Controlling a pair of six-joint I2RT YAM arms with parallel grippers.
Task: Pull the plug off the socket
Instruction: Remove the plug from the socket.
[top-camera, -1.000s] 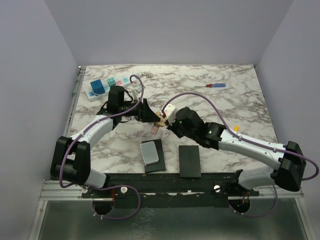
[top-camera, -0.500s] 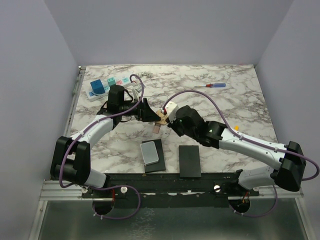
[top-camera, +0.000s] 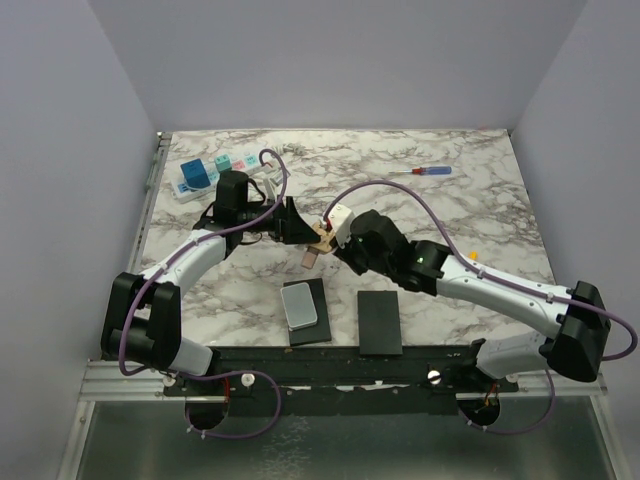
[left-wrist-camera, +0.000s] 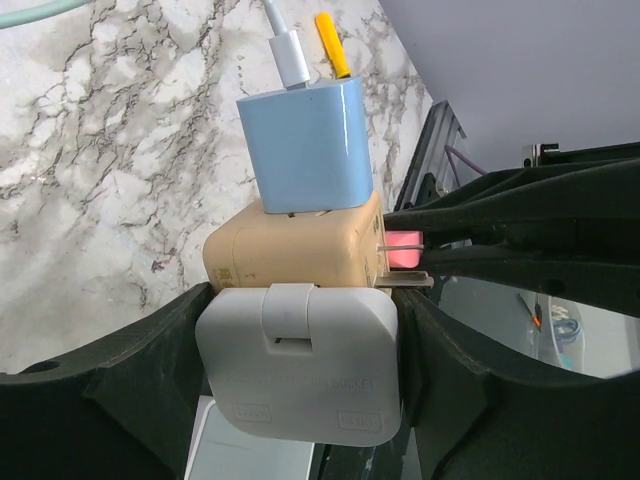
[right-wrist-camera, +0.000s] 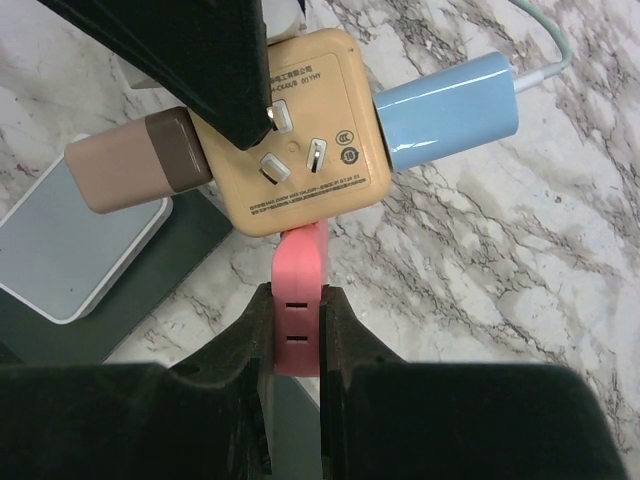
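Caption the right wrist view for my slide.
Right fingers clamp the pink plug on the tan cube socket, which also carries a blue charger and a brown plug.

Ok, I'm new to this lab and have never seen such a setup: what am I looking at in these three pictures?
Two robot arms stand at the near edge of a marble table. One picture looks down from above; the other two come from a camera on each wrist. The left gripper clamps a tan cube socket carrying a blue charger, white charger and brown plug. The right gripper is shut on a pink plug against the cube. Also lying there: a white power strip, a screwdriver, a grey box, a bare black pad.
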